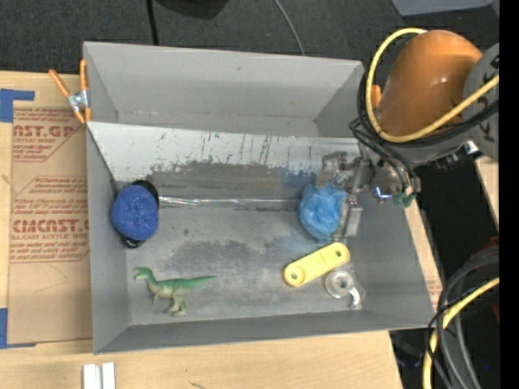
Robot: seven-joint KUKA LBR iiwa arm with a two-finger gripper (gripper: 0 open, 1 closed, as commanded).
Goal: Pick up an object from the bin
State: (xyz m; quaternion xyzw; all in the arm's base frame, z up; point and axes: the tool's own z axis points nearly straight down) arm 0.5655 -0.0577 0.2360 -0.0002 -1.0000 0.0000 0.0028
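Observation:
My gripper [343, 191] is low at the right side of the bin, open, right against the upper right edge of a light blue crumpled soft thing [320, 213]. One finger [354, 215] stands down along that thing's right side, the other [332, 167] just above it. A yellow flat plastic piece with a hole [315, 265] lies just below the blue thing. A small silver metal ring piece [340, 284] rests beside the yellow piece, towards the front right corner.
A dark blue round ball [135, 213] sits by the left wall on something black. A small green toy dinosaur [170, 286] lies at the front left. The arm's orange cover and cables hang over the right rim.

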